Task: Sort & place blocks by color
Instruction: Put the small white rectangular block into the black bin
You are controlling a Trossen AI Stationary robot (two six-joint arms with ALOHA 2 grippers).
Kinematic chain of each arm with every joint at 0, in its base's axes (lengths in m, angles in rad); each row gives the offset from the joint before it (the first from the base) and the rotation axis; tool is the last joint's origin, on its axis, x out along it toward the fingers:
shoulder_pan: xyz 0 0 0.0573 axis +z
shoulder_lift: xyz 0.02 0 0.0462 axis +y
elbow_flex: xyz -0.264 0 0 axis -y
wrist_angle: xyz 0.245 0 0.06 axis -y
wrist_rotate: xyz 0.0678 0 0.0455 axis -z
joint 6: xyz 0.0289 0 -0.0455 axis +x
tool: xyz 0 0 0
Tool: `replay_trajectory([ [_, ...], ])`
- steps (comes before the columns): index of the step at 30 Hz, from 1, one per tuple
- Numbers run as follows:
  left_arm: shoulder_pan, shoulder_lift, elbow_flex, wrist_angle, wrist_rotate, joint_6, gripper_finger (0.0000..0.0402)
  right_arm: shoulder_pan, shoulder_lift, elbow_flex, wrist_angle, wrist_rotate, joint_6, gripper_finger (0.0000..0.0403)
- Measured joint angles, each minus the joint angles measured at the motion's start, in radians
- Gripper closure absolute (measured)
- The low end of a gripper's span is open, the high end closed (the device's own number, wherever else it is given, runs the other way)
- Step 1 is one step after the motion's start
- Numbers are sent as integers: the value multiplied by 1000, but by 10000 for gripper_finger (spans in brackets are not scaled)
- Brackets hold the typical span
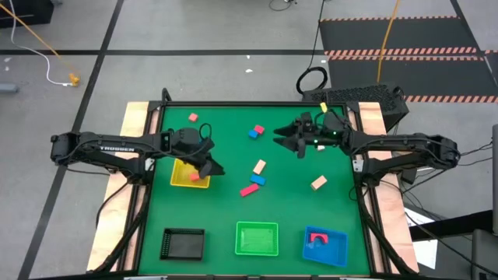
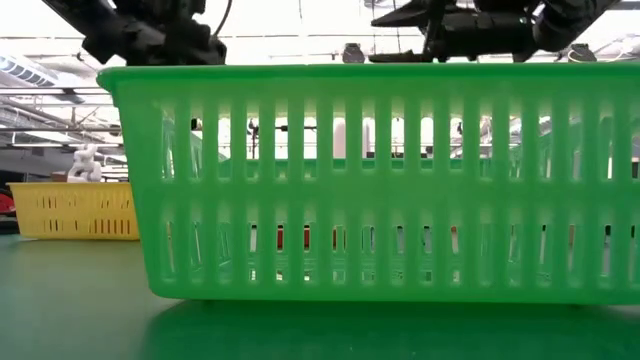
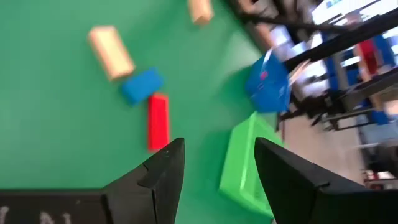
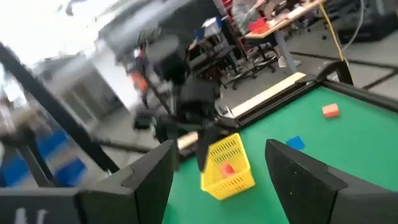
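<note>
Small blocks lie loose on the green table: a pink one (image 1: 193, 117) near the far edge, a red and blue pair (image 1: 257, 132), a cream block (image 1: 259, 166), a blue block (image 1: 257, 180), a red bar (image 1: 248, 190) and another cream block (image 1: 318, 183). One red block (image 1: 194, 177) sits inside the yellow tray (image 1: 177, 180). My left gripper (image 1: 214, 168) hovers open above that tray's right edge and holds nothing; its wrist view shows the red bar (image 3: 158, 120) ahead of my left gripper (image 3: 217, 162). My right gripper (image 1: 282, 141) hangs open and empty above the table, right of the red and blue pair.
Along the near edge stand a black tray (image 1: 184, 243), a green tray (image 1: 257, 249) and a blue tray (image 1: 331, 253) with a pink piece (image 1: 317, 237) in it. The green tray (image 2: 380, 180) fills the low view. Wooden strips border the table's left and right sides.
</note>
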Motion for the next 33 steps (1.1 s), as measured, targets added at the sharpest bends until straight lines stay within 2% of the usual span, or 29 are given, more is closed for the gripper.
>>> replay_trajectory([
  [4,0,0,0,90,1,-5,206,4,43,5,-43,0,-164,163],
  [9,0,0,0,191,1,-17,206,4,142,5,-77,0,-279,163],
  [20,0,0,0,344,1,-91,206,39,395,24,-112,-3,-332,163],
  [27,0,0,0,366,-13,-125,206,91,468,111,-311,-2,-736,163],
  [33,0,0,0,429,-64,-160,206,86,488,136,-319,-4,-972,163],
])
